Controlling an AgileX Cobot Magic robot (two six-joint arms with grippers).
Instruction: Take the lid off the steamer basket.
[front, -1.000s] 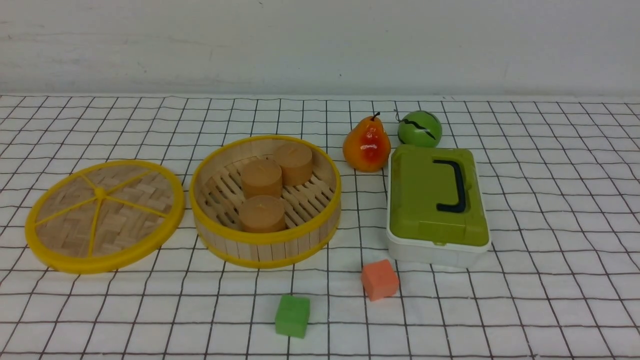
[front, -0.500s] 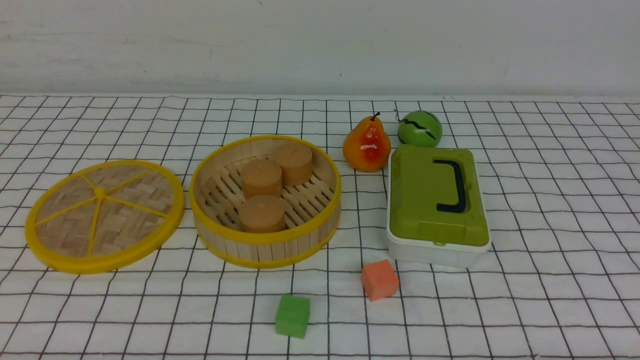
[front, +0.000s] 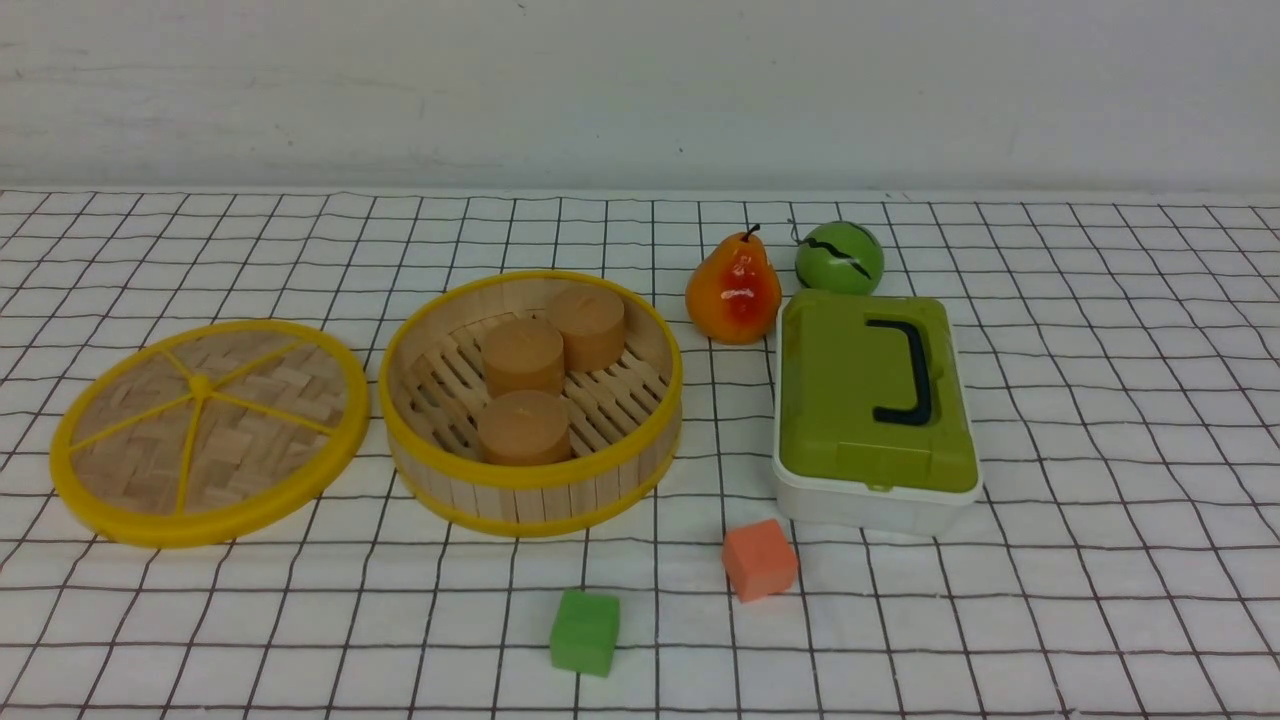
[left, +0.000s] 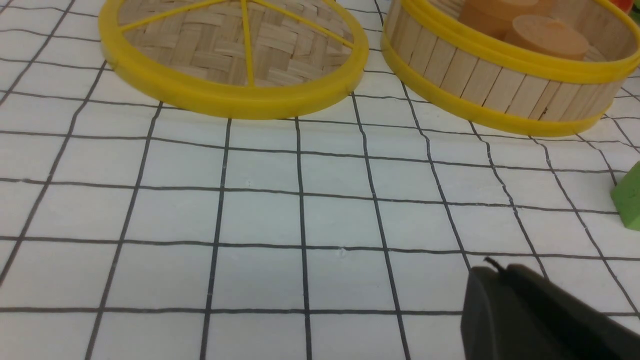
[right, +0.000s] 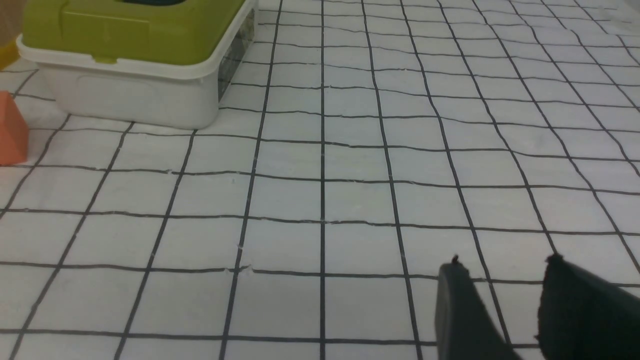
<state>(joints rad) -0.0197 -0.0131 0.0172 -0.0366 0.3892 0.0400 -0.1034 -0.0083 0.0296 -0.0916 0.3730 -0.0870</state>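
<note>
Nothing has moved since the earlier frames. The lid lies flat on the table, just left of the steamer basket. The right end effector is slightly parted, empty; the left end effector is closed, empty.

- Lighting: we found it bright, even and diffuse in all three views.
- Shadows: we noted only faint, soft ones under the steamer basket and the white box.
- Glare: a small highlight on the pear.
- Focus: front view fairly sharp; dark gripper parts in both wrist views looked soft.
</note>
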